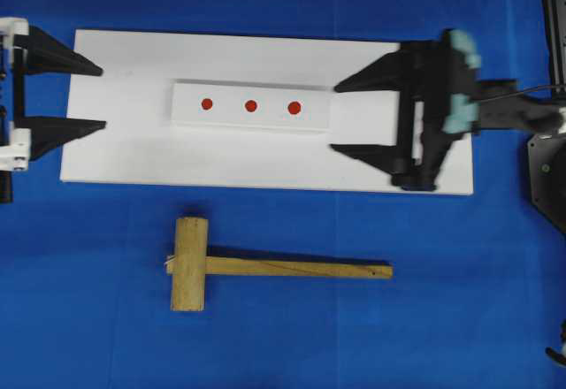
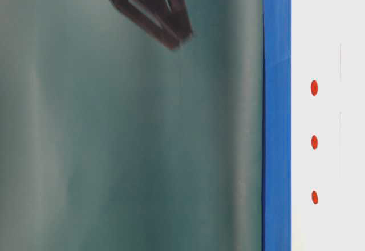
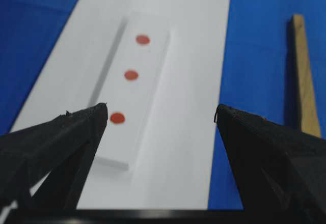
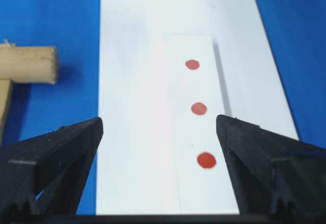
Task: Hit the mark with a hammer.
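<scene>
The hammer (image 1: 265,267), a light wooden mallet, lies flat on the blue cloth in front of the white board, head to the left and handle pointing right. Its handle (image 3: 304,76) and head (image 4: 28,64) show in the wrist views. The mark (image 1: 294,107) is the right-hand and largest of three red dots on the raised white strip (image 1: 230,117); it lies nearest in the right wrist view (image 4: 206,160). My left gripper (image 1: 103,98) is open and empty at the board's left end. Over the right end of the board my right gripper (image 1: 334,118) is also open and empty.
The white board (image 1: 265,163) lies on a blue cloth (image 1: 442,318). Two smaller red dots (image 1: 207,103) (image 1: 251,105) sit left of the mark. The right arm's base stands at the right edge (image 1: 548,168). A blurred dark gripper part (image 2: 151,8) hangs at the top of the table-level view.
</scene>
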You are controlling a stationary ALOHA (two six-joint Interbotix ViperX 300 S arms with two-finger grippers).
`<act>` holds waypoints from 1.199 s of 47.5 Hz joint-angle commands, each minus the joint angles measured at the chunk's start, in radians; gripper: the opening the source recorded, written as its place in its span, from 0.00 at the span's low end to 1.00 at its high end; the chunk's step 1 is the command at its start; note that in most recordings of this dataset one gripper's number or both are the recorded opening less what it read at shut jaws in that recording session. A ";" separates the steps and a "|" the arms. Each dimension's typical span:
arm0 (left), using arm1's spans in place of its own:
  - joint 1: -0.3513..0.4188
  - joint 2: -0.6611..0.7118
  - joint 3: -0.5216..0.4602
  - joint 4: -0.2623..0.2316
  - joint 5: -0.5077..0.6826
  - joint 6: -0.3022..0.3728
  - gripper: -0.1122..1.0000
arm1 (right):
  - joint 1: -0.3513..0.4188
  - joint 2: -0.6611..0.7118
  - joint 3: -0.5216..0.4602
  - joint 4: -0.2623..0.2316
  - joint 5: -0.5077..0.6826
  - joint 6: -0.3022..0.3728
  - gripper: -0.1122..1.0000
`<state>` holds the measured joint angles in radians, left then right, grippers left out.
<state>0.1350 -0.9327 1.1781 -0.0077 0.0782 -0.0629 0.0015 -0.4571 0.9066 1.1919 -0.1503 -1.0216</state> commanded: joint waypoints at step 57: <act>-0.078 -0.365 0.202 0.000 0.040 0.126 0.89 | -0.005 -0.583 0.494 0.028 -0.029 0.005 0.84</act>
<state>0.0721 -1.3039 1.3913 -0.0061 0.1319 0.0629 -0.0031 -1.0462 1.4067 1.2134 -0.1779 -1.0201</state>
